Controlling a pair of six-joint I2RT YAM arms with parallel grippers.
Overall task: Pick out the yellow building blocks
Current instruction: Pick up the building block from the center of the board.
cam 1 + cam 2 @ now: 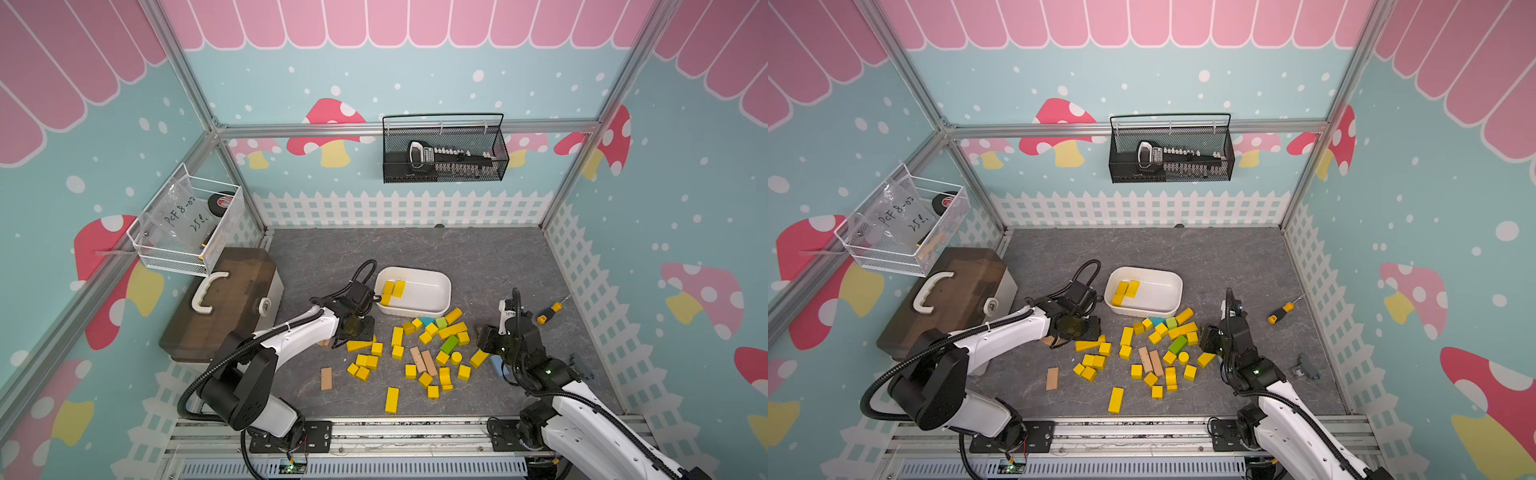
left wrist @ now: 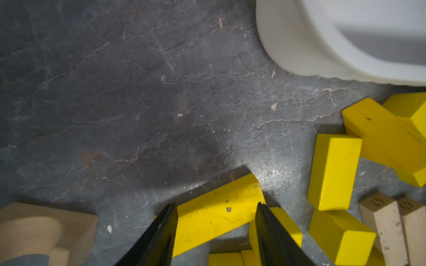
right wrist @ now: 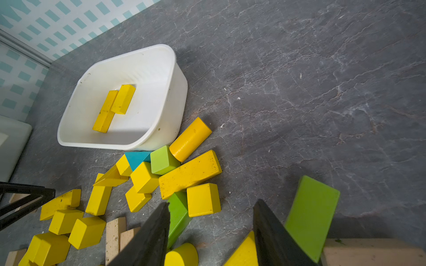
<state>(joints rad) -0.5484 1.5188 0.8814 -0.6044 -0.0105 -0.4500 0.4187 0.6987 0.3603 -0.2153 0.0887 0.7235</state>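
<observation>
Nearest the arm bases, a lone yellow bar (image 1: 391, 400) lies on the grey surface (image 1: 478, 257), with a single tan block (image 1: 326, 378) to its left. Beyond them the yellow building blocks (image 1: 397, 336) are scattered across the middle of the surface. Mixed in are a pair of tan blocks (image 1: 424, 360) side by side, a green block (image 1: 449, 344) and a teal block (image 1: 426, 321).

The left end effector (image 2: 216, 205) hangs low over the left edge of the scatter. Its fingers are partly apart above a slanted yellow bar (image 2: 219, 221) that runs crosswise under the gap and rests on the surface. It is not clear whether they touch it.

The right end effector (image 3: 212, 202) is at the right edge of the scatter, fingers partly apart and gripping nothing. A yellow cylinder (image 3: 182, 254) shows below the gap.

Just past the scatter stands a white tub (image 1: 415, 309) with three yellow blocks (image 1: 392, 289) inside, touching each other near its left end.

Right of the tub lies a screwdriver (image 1: 548, 312), and a brown case (image 1: 224, 303) sits at the far left. A black wire basket (image 1: 444, 170) hangs on the back wall.
</observation>
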